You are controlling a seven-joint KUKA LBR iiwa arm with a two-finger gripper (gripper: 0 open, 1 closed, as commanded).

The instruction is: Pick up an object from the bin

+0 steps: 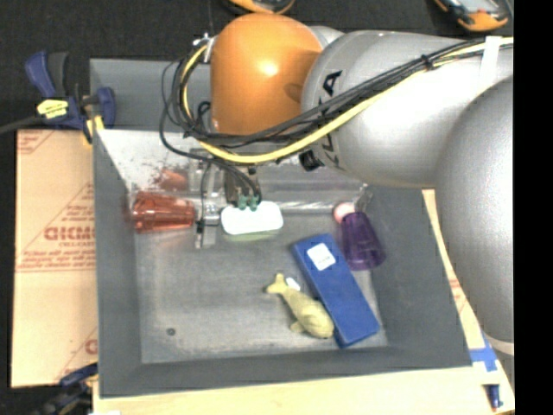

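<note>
So at this point the pick wasn't done, as far as I could judge. The gripper (216, 216) was low in the bin (199, 318), towards its far left corner. It sat right between a see-through red cup (162, 212) lying on its side by the left wall and a flat white, pale-green-edged block (252, 221) just beside it on the other side. Honestly couldn't tell whether it was open or closed, the orange wrist cover and cables hid too much, and nothing was clearly held. So grabbing and lifting were both probably still to come.

The other stuff sat well clear. A purple bottle-ish thing (359, 240) with a pink ball (344, 209) touching it lay nearer the right wall. A blue box (337, 294) with a white label lay towards the near right corner, and a yellowish toy animal (304, 312) rested against it. My guess is the only crowding was the cup and block flanking the gripper.
</note>
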